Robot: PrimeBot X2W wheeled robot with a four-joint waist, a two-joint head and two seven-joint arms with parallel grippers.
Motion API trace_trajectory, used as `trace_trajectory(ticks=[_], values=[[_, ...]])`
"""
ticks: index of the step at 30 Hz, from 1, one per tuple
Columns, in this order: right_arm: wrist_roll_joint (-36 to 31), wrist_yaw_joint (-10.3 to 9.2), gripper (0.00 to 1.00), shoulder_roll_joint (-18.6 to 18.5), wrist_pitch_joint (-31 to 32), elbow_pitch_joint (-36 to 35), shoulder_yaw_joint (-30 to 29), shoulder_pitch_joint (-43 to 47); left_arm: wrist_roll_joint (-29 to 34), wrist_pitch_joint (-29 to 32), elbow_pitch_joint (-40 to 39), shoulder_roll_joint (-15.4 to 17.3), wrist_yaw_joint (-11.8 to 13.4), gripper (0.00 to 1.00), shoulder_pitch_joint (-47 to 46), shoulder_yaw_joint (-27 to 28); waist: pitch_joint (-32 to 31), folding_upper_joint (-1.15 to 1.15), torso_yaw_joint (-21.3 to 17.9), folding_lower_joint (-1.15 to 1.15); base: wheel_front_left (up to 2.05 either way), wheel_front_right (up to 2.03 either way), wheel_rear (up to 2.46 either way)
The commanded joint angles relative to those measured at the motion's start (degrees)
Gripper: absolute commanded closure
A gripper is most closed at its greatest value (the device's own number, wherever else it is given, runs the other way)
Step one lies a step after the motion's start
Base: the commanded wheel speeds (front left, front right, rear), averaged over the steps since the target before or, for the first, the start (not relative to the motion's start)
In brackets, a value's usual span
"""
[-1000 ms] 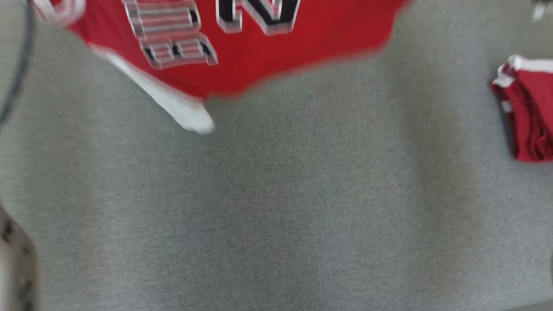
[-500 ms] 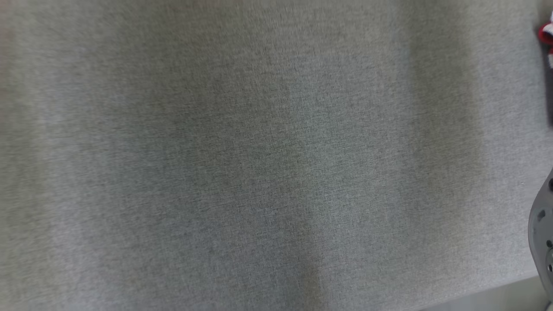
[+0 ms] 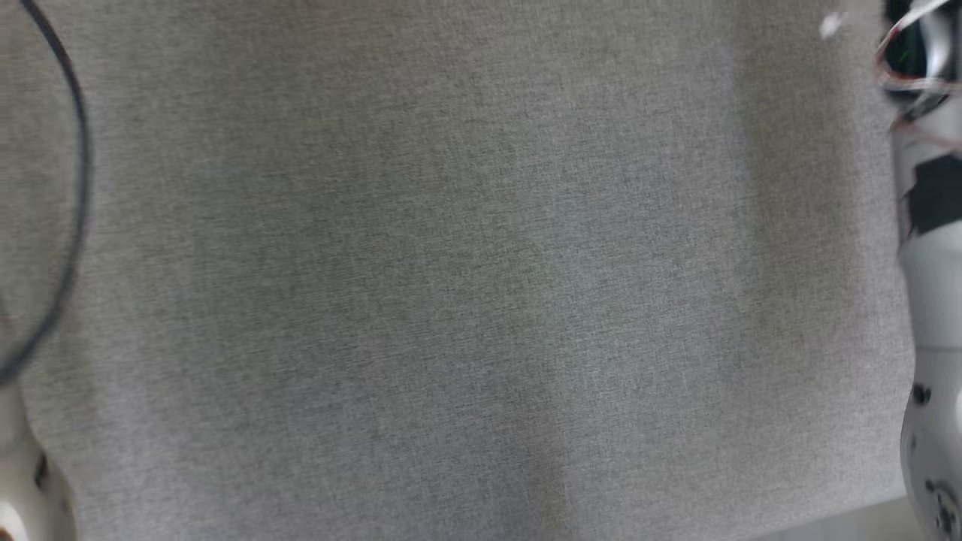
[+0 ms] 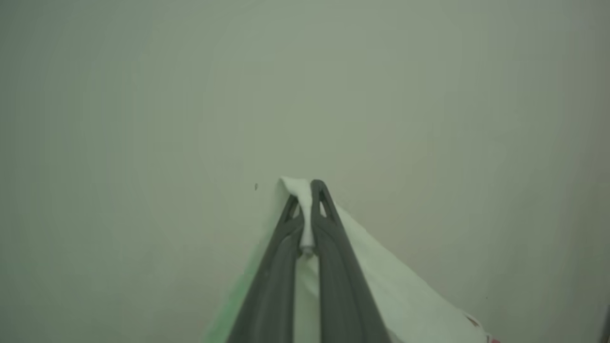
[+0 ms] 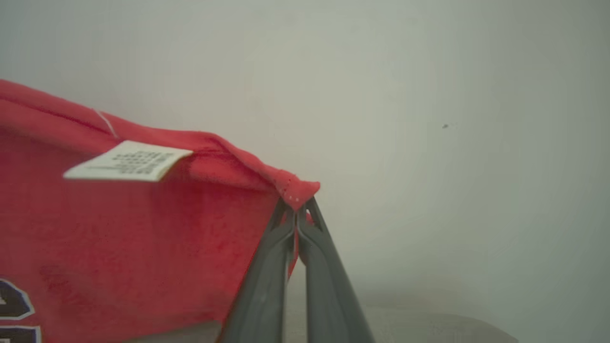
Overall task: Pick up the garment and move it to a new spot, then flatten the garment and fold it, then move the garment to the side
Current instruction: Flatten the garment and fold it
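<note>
The garment [image 5: 119,228] is a red jersey with dark lettering and a white label. In the right wrist view my right gripper [image 5: 298,205] is shut on a red corner of it, and the cloth hangs to the left of the fingers. In the left wrist view my left gripper [image 4: 307,190] is shut on a white edge of the garment [image 4: 381,281], which trails down to the right. Both grippers face a plain pale surface. In the head view my pale right forearm [image 3: 932,300] rises along the right edge.
The grey fabric tabletop [image 3: 466,285] spans the head view. A dark cable [image 3: 75,188] curves down the left edge. A pale part of my left arm [image 3: 22,488] shows at the lower left corner. The table's front edge [image 3: 849,511] runs at the lower right.
The head camera has swung, so the red garment and the folded red pile at the right have left its picture. My right forearm now rises along its right edge.
</note>
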Motion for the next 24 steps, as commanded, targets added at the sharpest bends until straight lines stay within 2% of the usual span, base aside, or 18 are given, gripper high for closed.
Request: trace_trajectory(ticks=[1,6,13,17,24], values=[[0.9,-0.15,1.00,-0.6,0.3,0.9,1.2,2.0,-1.9,0.0,0.8,0.9,0.1,1.00,3.2,-0.8,-1.9,0.00,0.9,0.01,0.00,0.00,0.00],[5.7,-0.16,1.00,-2.0,6.1,1.8,5.5,6.8,-6.8,2.9,1.6,1.7,0.1,1.00,13.1,-2.4,-5.7,0.00,1.9,0.01,0.00,0.00,0.00],[14.0,-0.15,1.00,-4.2,15.1,-1.9,7.9,16.6,-12.0,6.4,-1.6,0.0,0.9,1.00,29.4,-1.9,-12.4,0.00,3.4,0.01,0.00,0.00,0.00],[16.9,-0.16,1.00,-4.9,19.4,-4.4,7.5,23.8,-14.7,7.6,-2.7,-1.7,1.6,1.00,38.7,-2.1,-16.2,0.00,4.3,0.01,0.00,0.00,0.00],[18.0,-0.16,1.00,-5.7,22.4,-8.5,5.0,34.6,-18.1,8.4,-3.3,-4.2,2.2,1.00,50.7,-2.5,-21.9,0.00,5.7,0.01,0.00,0.00,0.00]])
